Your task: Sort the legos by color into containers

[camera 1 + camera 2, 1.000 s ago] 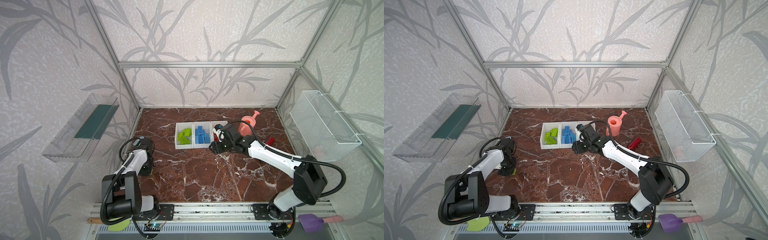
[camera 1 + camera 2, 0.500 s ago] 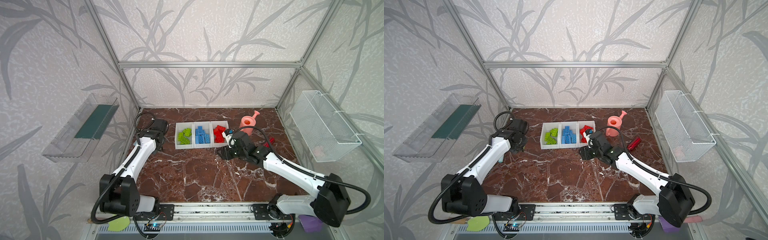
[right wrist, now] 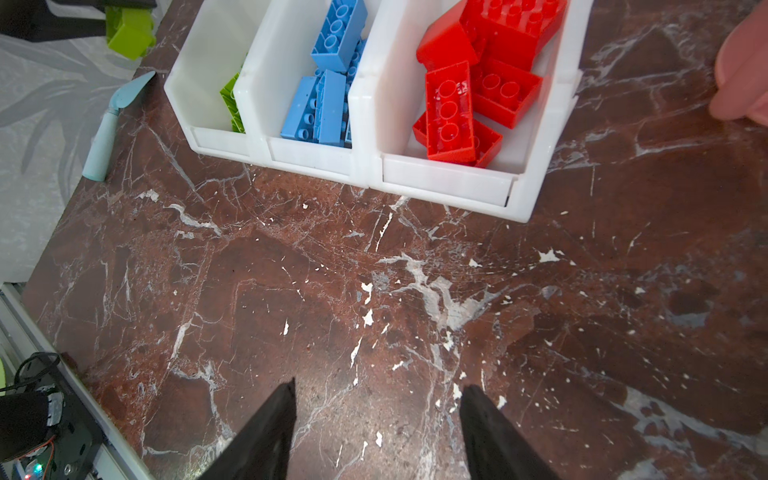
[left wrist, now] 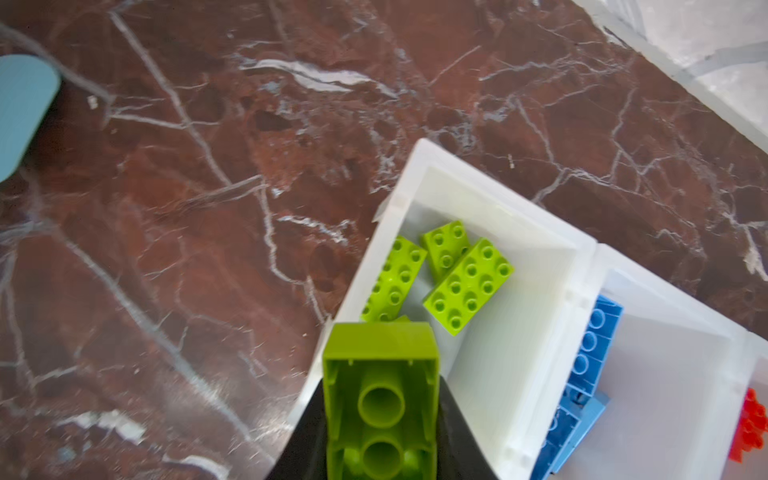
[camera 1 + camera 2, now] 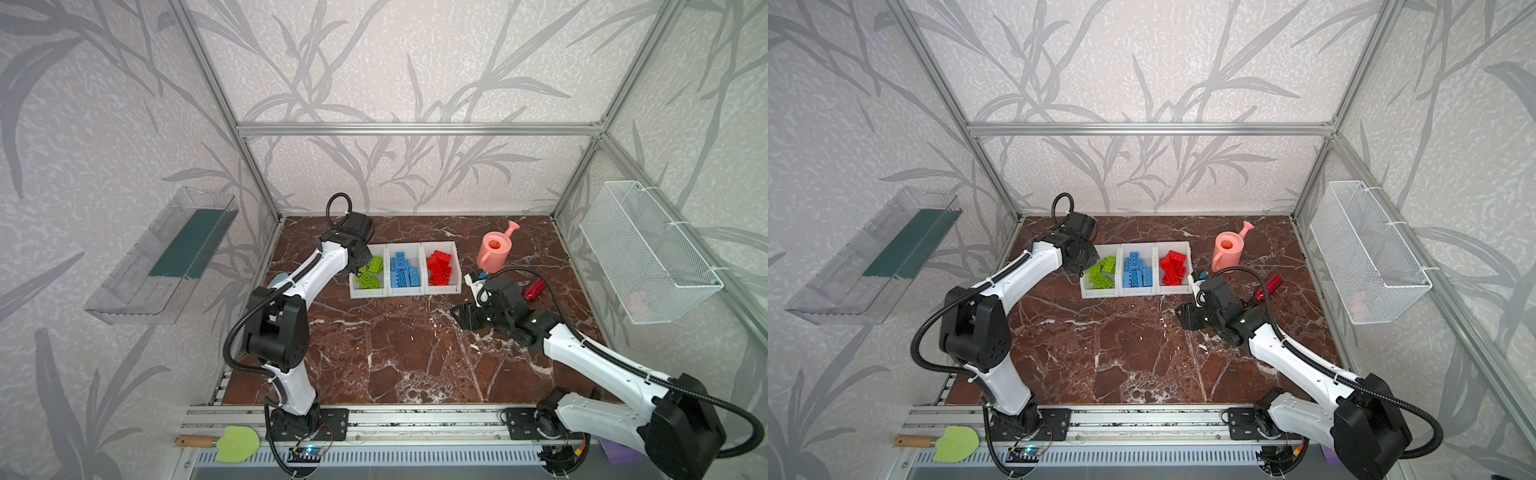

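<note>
The left gripper (image 5: 358, 258), clamped on a lime green lego (image 4: 380, 399), hangs over the outer wall of the green container (image 4: 511, 224), so it should probably carry inward above the green pile before releasing, while the right gripper (image 3: 377, 385) hovers half-open and empty over the bare desk (image 3: 374, 291).

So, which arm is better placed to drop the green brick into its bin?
Left. The left tool is shut on the green brick, right at the green bin edge. The right tool is open and empty, over the table before the red bin.
</note>
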`<act>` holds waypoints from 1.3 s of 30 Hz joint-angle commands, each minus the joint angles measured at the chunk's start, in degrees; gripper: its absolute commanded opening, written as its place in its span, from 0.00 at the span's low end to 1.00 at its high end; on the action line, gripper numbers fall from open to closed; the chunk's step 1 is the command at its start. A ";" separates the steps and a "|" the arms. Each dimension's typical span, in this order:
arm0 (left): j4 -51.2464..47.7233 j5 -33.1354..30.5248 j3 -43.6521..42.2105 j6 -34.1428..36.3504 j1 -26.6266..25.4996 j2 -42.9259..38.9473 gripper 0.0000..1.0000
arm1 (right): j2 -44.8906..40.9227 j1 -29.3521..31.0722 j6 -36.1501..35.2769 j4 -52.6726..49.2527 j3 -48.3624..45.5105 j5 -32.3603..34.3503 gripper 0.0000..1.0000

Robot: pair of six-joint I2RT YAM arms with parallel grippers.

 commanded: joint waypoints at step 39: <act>-5.55 -6.22 -16.43 16.26 -2.98 -30.80 0.98 | -19.86 -3.06 -8.71 4.68 -9.42 26.42 0.99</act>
